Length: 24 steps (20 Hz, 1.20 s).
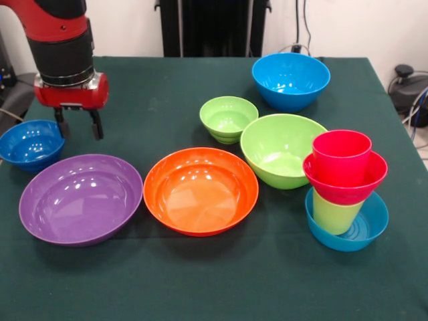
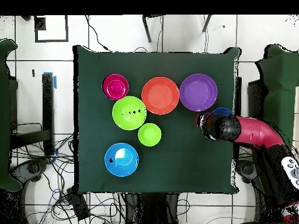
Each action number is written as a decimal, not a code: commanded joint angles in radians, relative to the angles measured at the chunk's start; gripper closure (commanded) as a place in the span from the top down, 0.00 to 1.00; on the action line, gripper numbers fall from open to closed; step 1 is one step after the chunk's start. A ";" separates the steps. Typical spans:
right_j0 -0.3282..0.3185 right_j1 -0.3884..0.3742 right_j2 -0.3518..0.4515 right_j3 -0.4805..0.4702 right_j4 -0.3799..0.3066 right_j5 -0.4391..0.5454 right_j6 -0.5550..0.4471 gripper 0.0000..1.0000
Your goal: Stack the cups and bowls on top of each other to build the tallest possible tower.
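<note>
Front view. Table (image 1: 200, 281): dark green cloth.
Tower (image 1: 344, 194), right side near the front: teal bowl (image 1: 364, 231) at the base, green cup (image 1: 334, 215) standing in it, red bowl (image 1: 344, 180) on the cup, red cup (image 1: 341, 154) upright in the red bowl. The column leans slightly.
Big green bowl (image 1: 277, 148): just left of the tower, touching or nearly so.
Small green bowl (image 1: 228, 118): ribbed, behind and left of the big green one.
Blue bowl (image 1: 290, 80): back, right of centre, standing alone.
Orange bowl (image 1: 200, 190): centre front.
Purple bowl (image 1: 80, 198): left front, beside the orange one.
Dark-blue bowl (image 1: 30, 144): left edge, behind the purple bowl.
Gripper (image 1: 79, 125): hangs over the cloth just right of the dark-blue bowl, fingers fully open, holding nothing.

Overhead view. Tower (image 2: 115, 86): seen as red rings at the table's upper left, next to the big green bowl (image 2: 129, 112). Orange bowl (image 2: 160, 95) and purple bowl (image 2: 198, 92) lie in a row beside it. Blue bowl (image 2: 121, 159) lies lower left. The arm (image 2: 245, 131) covers most of the dark-blue bowl (image 2: 222, 110); the gripper's fingers cannot be made out here.
</note>
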<state>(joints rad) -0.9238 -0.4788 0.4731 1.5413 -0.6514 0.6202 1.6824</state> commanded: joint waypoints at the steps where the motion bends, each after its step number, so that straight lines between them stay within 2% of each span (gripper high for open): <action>1: 0.005 -0.010 0.067 0.062 -0.061 0.062 -0.263 1.00; 9: 0.008 -0.035 0.077 0.071 -0.035 0.123 -0.257 1.00; 17: -0.032 -0.035 0.064 0.096 -0.077 0.046 -0.234 1.00; 24: -0.063 -0.028 0.058 0.094 -0.124 0.004 -0.254 1.00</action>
<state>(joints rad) -0.9824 -0.5255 0.5074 1.5911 -0.6537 0.6360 1.6824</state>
